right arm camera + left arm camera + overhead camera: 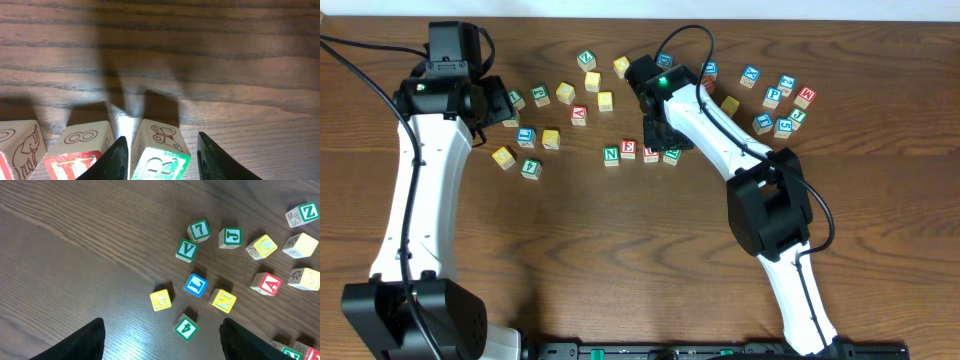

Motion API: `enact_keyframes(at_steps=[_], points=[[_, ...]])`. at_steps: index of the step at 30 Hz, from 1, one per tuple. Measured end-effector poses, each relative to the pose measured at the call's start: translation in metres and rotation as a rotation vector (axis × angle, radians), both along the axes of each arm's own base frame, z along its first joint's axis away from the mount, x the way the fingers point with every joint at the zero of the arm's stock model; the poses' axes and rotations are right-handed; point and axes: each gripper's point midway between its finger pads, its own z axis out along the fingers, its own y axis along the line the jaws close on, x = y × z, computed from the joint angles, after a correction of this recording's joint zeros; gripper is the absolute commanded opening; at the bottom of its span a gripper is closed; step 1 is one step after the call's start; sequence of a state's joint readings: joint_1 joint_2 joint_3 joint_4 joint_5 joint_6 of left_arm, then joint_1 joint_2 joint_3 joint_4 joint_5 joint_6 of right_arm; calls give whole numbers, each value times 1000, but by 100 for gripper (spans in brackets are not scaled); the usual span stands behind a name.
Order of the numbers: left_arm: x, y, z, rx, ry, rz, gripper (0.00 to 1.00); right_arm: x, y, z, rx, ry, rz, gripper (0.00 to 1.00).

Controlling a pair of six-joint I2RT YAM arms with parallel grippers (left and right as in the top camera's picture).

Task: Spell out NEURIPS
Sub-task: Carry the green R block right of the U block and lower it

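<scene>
On the left of the wooden counter [570, 260], the left pincer [505, 103] is held above the surface. Its fingers [90, 340] are spread wide and nothing is pinched between them. Loose cubes are scattered below it: a yellow G cube [160, 300], a green 4 cube [186, 327], a blue L cube [195, 285] and a green V cube [186, 250], all apart from one another.

Near the middle of the counter a row has been laid. The green N cube [611, 155] is placed first and the red E cube [629, 149] just beside it. Next comes a red-framed cube [75, 150], whose letter cannot be read. The green R cube [160, 162] is set at the right end of the row.

The right pincer [660, 135] is lowered over that end, with its fingers parted on either side of the R cube. A narrow gap is seen between the cube and one finger [220, 160], so the cube is straddled but not pinched.

Further right, a group of loose cubes [787, 127] is left well apart from the row.
</scene>
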State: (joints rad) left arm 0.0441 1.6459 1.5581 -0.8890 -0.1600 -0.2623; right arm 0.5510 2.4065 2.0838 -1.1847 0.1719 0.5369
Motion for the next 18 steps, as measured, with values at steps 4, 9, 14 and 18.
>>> enact_keyframes(at_steps=[4,9,14,18], points=[[1,0,1,0,-6,0,72,3,-2,0,3,-3,-2,39],[2,0,1,0,-9,0,72,8,-11,2,14,5,16,41],[4,0,-5,0,6,0,72,3,-16,18,79,59,161,16],[5,0,-12,-1,23,0,72,-8,-13,29,107,101,275,1]])
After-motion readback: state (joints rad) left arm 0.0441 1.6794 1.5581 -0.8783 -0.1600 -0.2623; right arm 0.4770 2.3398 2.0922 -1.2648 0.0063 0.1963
